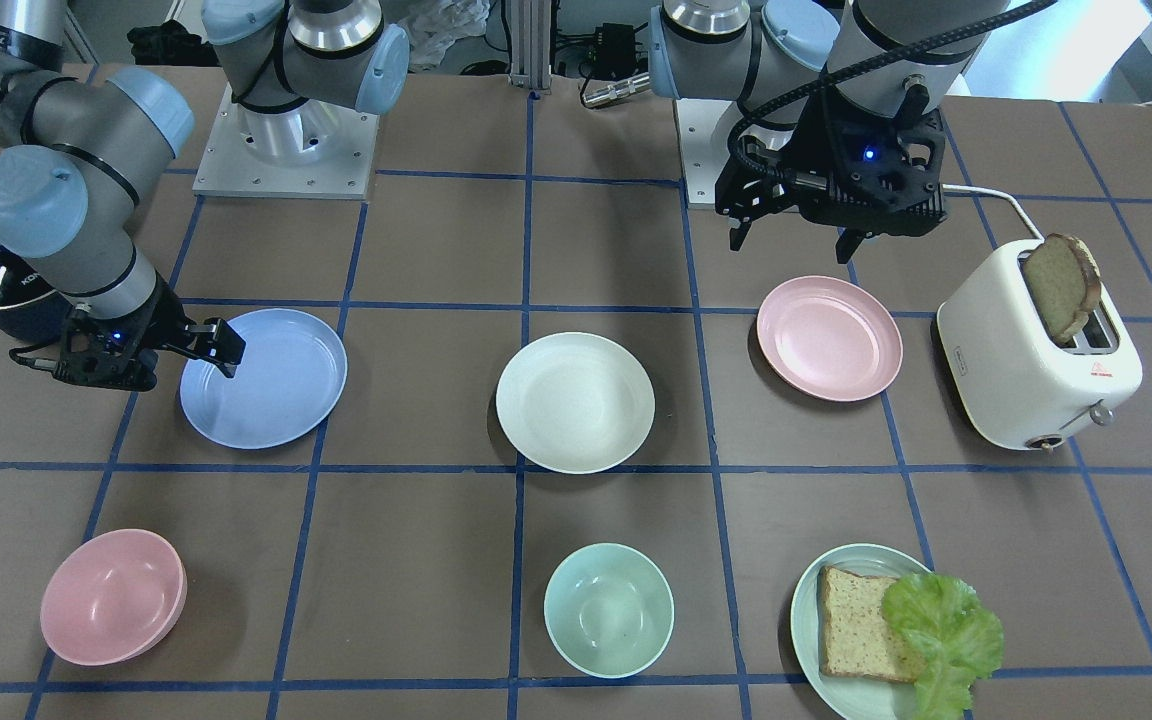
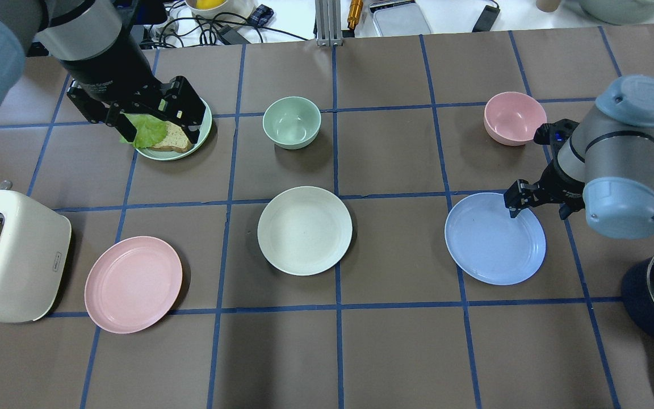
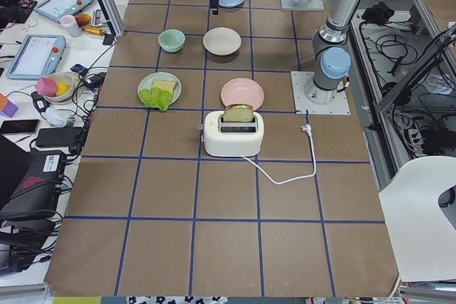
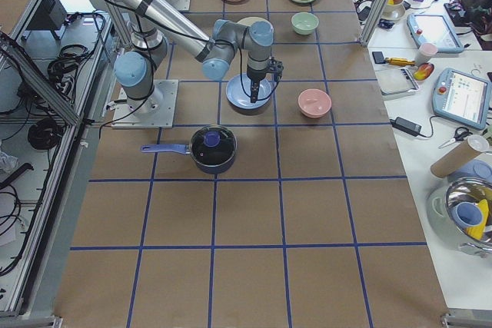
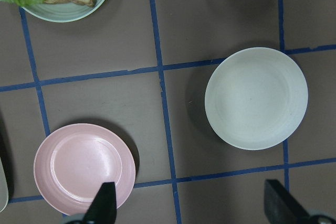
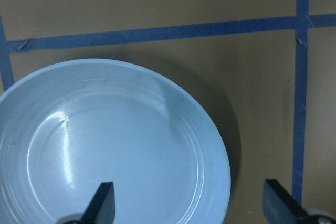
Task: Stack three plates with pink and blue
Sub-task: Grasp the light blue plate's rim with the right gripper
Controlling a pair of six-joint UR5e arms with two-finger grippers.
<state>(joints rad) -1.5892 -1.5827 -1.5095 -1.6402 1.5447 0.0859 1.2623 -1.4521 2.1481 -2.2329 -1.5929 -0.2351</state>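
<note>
right claw — spread over blue plate

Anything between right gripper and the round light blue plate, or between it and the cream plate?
Nothing visible: right gripper open over the rim of the light blue plate; bare table runs to the cream plate.

I count three shallow plates: one pale pink plate just beside the single toaster, one cream-white plate farther from it, and one light blue plate farthest. One mint-green plate. Two bowls: mint bowl, pink bowl. Two bread slices: toaster slice, plated slice. One lettuce leaf. One dark pot, lidded I think.
</note>
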